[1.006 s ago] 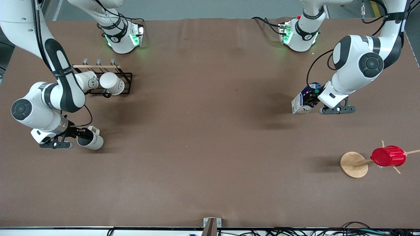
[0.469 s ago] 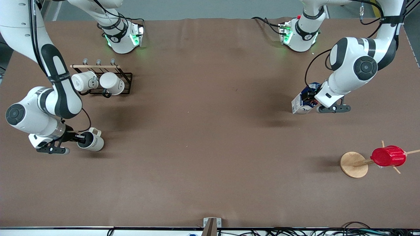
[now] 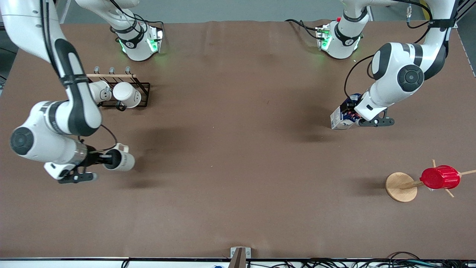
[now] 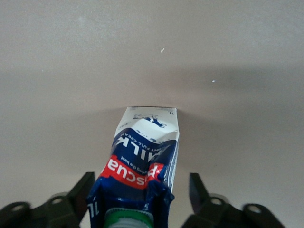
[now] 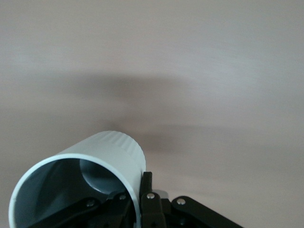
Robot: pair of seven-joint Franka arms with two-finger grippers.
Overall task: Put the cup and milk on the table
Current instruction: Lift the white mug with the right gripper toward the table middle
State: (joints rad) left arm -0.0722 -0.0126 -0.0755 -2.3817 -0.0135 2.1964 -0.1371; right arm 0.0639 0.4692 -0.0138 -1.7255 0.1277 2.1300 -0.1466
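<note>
White arms, black joint bands and cables, seemingly green-lit bases.

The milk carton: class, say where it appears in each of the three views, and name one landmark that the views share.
Front view: the milk carton stands toward the left arm's end of the table, at the left gripper.
Left wrist view: the carton sits between the open fingers, green cap nearest the camera.
Right wrist view: not in it.
Shared landmark: the brown table.

Matte brown table [image 3: 238,149], glossy ceramic cup [image 3: 124,162], printed paper milk [image 3: 340,120]
</note>
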